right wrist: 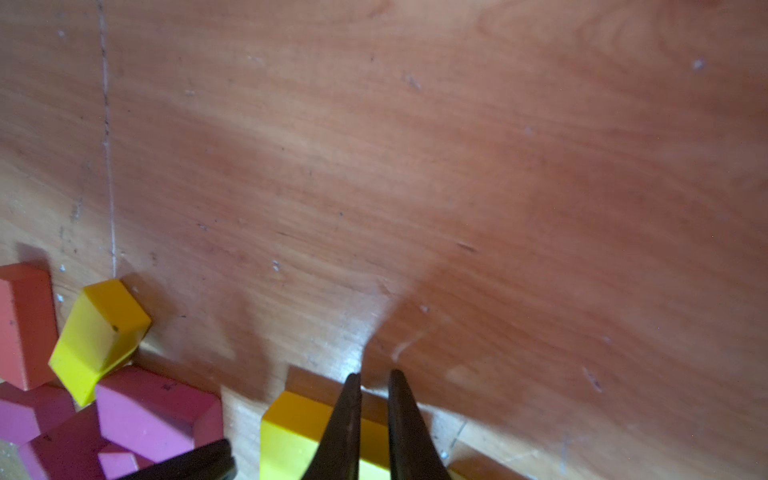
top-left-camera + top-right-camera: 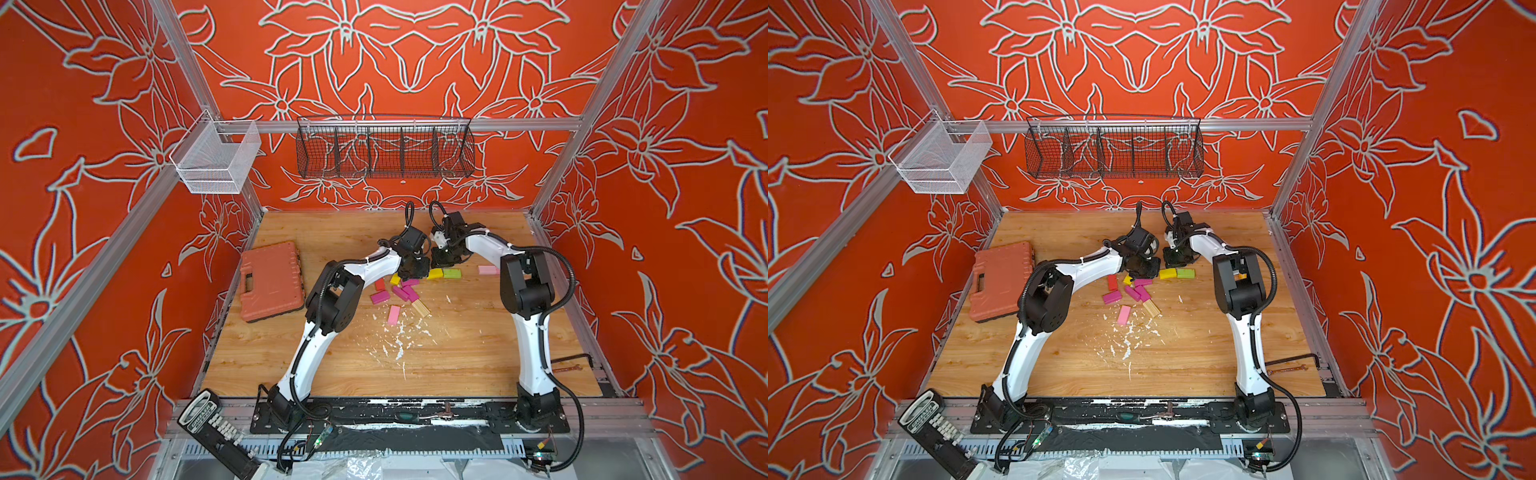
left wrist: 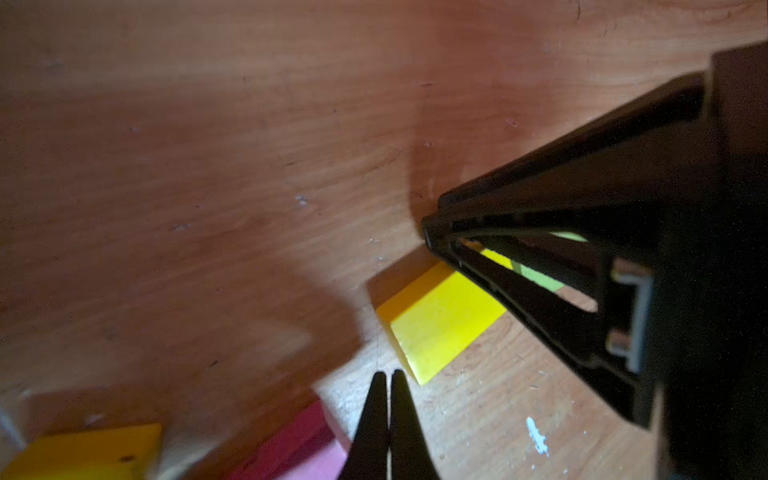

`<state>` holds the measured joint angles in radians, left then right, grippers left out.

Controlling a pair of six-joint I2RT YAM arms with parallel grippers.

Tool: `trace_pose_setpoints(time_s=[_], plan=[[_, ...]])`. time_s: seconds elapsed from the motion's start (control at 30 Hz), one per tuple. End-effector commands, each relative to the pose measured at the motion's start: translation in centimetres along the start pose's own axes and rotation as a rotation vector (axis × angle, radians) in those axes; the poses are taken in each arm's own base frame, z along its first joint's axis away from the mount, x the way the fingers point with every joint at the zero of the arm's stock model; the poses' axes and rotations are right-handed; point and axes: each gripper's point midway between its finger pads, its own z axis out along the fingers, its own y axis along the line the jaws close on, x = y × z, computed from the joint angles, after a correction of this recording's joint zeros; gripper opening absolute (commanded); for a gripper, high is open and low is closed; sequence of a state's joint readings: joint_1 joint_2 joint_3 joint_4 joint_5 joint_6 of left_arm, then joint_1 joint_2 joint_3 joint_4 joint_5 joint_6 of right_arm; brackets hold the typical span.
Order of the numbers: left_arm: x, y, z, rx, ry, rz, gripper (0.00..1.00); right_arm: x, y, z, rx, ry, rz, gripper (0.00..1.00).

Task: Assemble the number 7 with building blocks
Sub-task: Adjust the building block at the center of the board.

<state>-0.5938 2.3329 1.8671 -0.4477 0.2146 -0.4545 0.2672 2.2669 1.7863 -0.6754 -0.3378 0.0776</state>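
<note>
Nearest the lens, a black keyed device point(image 2: 212, 424) is propped at the front left corner. Behind it a case point(image 2: 272, 280) lies closed on the surface point(image 2: 457, 353).

Next, the left gripper point(image 3: 389, 376) is seen low over the loose blocks point(image 2: 405, 291), its fingers pressed together with nothing between them. Among that scatter a red block point(image 2: 380, 284), a magenta block point(image 2: 379, 296), a pink block point(image 2: 394, 314) and a bare wood block point(image 2: 420, 308) can be made out, some leaning on one another.

Further right, a yellow block point(image 2: 435, 273) and a green block point(image 2: 452, 273) are laid flat, end to end and touching. This pair is judged to be the start of the number 7, with no stem placed yet. The right gripper point(image 1: 374, 374) is poised at the yellow block's far edge, fingers set narrow and gripping nothing. A second pink block point(image 2: 488, 269) lies apart, partly hidden by the right arm.

All the blocks are judged light, stiff and smooth-painted, so slipping is likely. Each is best taken across its narrow width at mid-length, with the fingers set astride the long sides.
</note>
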Motion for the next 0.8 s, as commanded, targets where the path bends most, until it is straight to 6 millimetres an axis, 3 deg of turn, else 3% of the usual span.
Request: trace_pose_setpoints(time_s=[0.0,0.27,0.47,0.63,0.77], plan=[[0.4,0.3,0.7,-0.009,0.033,-0.018,0.0,0.2,-0.2,-1.2,0.013,-0.005,-0.003,0.16],[0.4,0.5,1.3,-0.016,0.043,-0.017,0.0,-0.1,-0.4,-1.8,0.022,-0.022,0.001,0.16],[0.5,0.6,1.5,-0.018,0.049,-0.017,0.0,-1.7,-1.1,-4.0,0.046,-0.082,0.021,0.17],[0.3,0.7,1.6,-0.019,0.05,-0.016,0.0,-1.5,-3.1,-6.3,0.116,-0.133,0.082,0.18],[0.3,0.7,1.7,-0.02,0.053,-0.011,0.0,-0.3,-5.3,-7.7,0.182,-0.152,0.138,0.18]])
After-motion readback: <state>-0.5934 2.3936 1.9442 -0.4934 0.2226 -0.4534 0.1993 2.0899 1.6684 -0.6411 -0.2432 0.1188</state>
